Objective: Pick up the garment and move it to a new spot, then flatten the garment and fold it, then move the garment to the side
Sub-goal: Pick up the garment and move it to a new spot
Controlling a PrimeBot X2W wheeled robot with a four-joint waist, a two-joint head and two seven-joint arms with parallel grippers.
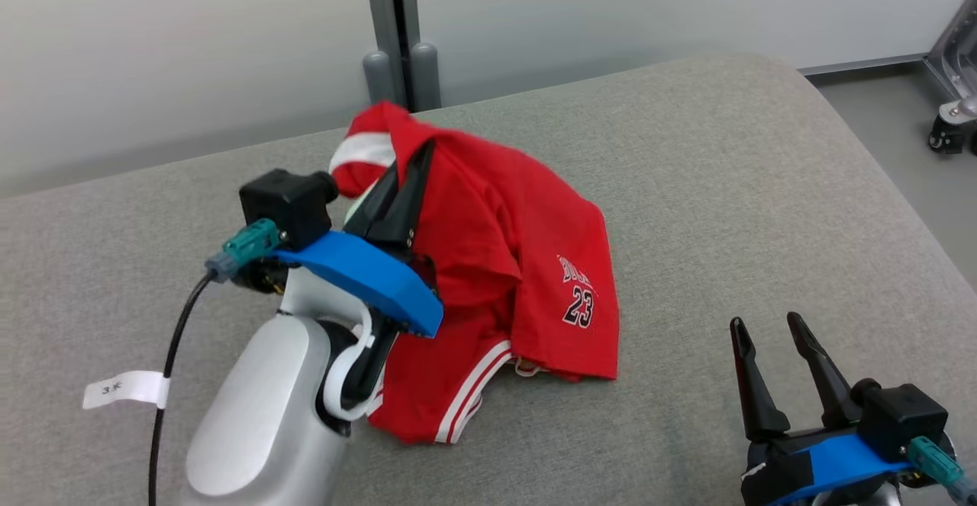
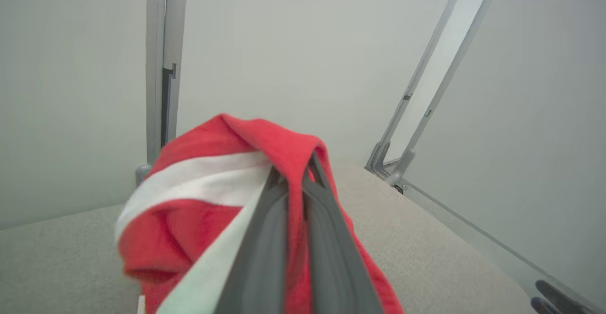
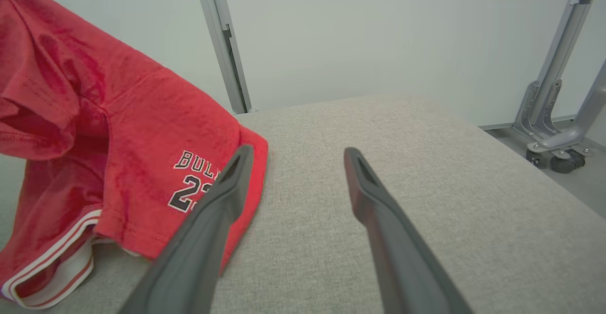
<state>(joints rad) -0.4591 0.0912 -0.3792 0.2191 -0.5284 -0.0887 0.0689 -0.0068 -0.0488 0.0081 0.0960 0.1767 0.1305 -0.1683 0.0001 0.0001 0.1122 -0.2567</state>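
The garment is a red pair of shorts with white stripes and a "23" print, lying bunched on the grey cushion. My left gripper is shut on the garment's top edge and lifts it into a peak. In the left wrist view the red and white cloth wraps over my closed fingers. My right gripper stands open at the lower right, apart from the garment. In the right wrist view its fingers are spread, with the printed hem just left of them.
A grey post stands against the pale wall behind the cushion. A wheeled metal frame sits on the floor at the far right. A black cable with a white tag runs along my left arm. The cushion's right half is bare.
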